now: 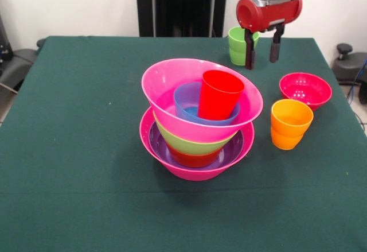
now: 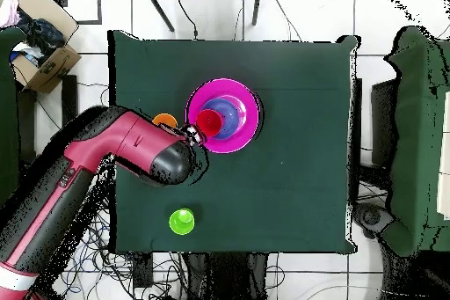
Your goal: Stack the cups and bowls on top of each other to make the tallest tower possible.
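Note:
The tower (image 1: 198, 120) stands mid-table: a large hot-pink bowl (image 1: 195, 169) as base, then purple, orange-red and lime green bowls, then a tilted second hot-pink bowl (image 1: 172, 80) holding a blue bowl (image 1: 186, 97) and the red cup (image 1: 219, 94). The orange cup (image 1: 290, 123) and the crimson bowl (image 1: 305, 89) stand upright to the tower's right. The green cup (image 1: 238, 45) stands at the far edge. My gripper (image 1: 262, 50) hangs open and empty above the table, in front of the green cup. From overhead the tower (image 2: 237, 134), red cup (image 2: 208, 121) and green cup (image 2: 182, 221) show.
In the overhead view my arm (image 2: 132, 151) reaches over the table's left part and hides the crimson bowl and most of the orange cup (image 2: 163, 120). A cardboard box (image 2: 44, 54) sits on the floor off the table's left corner.

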Motion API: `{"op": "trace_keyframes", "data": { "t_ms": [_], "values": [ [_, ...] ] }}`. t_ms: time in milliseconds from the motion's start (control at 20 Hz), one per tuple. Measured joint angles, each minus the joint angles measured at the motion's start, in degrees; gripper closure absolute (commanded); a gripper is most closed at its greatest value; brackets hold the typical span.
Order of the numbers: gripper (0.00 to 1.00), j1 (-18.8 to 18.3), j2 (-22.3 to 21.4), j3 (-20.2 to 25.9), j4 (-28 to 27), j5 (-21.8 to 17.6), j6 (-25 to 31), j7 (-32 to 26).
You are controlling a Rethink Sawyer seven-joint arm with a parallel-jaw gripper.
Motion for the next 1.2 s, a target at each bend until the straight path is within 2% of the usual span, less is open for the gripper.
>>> {"op": "trace_keyframes", "data": {
  "t_ms": [350, 1000, 1200],
  "values": [
    [0.00, -1.09, 0.08, 0.25, -2.01, 0.73, 0.00, 0.30],
    [0.00, -1.49, 0.94, 0.57, -4.42, 4.07, 0.00, 6.70],
    [0.00, -1.49, 1.35, 0.80, -4.76, 4.25, 0.00, 6.75]
  ]
}}
